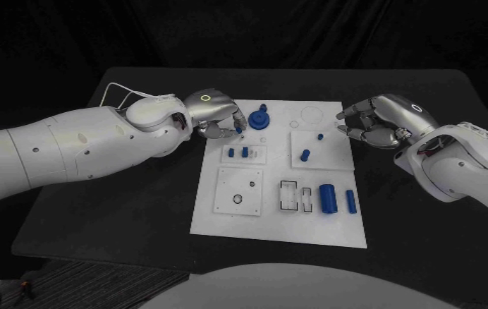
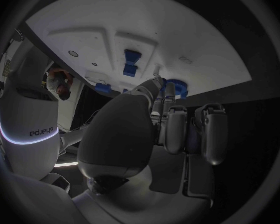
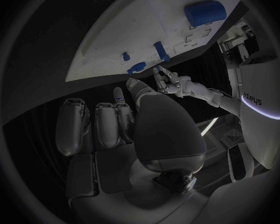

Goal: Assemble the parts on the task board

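A blue round part (image 1: 260,119) sits near the task board's (image 1: 280,217) far-left corner, the left hand (image 1: 214,116) just beside it, fingers curled, a small blue peg held. The right hand (image 1: 381,122) hovers empty past the board's right edge. A square, centred pinch looks best.

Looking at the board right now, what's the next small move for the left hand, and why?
Probably a short move to set the held small blue peg in place on the board. The left hand sits at the white board's far-left corner with its fingertips just beside the round blue part, apparently holding the peg. The right hand hovers off the opposite edge.
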`<state>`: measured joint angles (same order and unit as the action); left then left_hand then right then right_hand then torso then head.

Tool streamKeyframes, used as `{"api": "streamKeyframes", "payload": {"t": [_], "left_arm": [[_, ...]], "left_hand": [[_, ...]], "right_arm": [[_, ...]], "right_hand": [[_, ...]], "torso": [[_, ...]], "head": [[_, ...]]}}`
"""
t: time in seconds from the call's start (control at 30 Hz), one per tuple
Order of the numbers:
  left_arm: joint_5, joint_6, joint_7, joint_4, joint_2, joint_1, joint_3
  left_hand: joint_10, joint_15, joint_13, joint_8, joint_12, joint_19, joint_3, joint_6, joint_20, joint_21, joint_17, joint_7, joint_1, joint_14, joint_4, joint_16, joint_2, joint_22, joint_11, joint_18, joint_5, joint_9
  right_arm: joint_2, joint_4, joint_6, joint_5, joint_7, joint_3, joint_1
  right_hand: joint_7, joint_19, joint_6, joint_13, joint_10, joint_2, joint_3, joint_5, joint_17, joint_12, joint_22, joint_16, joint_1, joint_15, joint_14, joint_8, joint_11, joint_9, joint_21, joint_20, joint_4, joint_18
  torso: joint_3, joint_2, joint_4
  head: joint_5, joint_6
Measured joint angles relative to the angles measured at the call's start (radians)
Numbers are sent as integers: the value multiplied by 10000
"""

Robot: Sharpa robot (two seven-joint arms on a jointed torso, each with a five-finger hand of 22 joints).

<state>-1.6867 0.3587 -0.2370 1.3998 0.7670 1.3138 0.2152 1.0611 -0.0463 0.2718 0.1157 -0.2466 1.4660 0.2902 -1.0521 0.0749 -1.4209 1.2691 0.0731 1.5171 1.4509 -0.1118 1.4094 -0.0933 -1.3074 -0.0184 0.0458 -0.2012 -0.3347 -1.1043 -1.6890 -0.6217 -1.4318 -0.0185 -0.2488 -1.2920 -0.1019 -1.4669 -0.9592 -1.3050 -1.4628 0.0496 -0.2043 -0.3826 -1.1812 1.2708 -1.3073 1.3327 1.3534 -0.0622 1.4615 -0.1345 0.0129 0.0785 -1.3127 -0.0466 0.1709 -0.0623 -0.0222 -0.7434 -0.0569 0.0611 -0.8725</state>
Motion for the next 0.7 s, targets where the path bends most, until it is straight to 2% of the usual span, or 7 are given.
{"api": "streamKeyframes", "payload": {"t": [0.7], "left_arm": [[-1, -235, 36, 37, -178, -90, 1]], "left_hand": [[1, -37, -9, -37, 39, -1, 28, 1, 0, 55, -94, 0, -47, -38, -28, -61, 47, 1, -1, -1, 0, -8]], "right_arm": [[39, 27, 32, 1, 1, 0, 30]], "right_hand": [[0, 0, 0, -16, 0, -36, -28, 0, -9, -35, -7, 0, 36, 0, 0, 0, 0, -8, 0, 0, -28, -1]], "torso": [[-6, 7, -5]], "head": [[-1, 0]]}}
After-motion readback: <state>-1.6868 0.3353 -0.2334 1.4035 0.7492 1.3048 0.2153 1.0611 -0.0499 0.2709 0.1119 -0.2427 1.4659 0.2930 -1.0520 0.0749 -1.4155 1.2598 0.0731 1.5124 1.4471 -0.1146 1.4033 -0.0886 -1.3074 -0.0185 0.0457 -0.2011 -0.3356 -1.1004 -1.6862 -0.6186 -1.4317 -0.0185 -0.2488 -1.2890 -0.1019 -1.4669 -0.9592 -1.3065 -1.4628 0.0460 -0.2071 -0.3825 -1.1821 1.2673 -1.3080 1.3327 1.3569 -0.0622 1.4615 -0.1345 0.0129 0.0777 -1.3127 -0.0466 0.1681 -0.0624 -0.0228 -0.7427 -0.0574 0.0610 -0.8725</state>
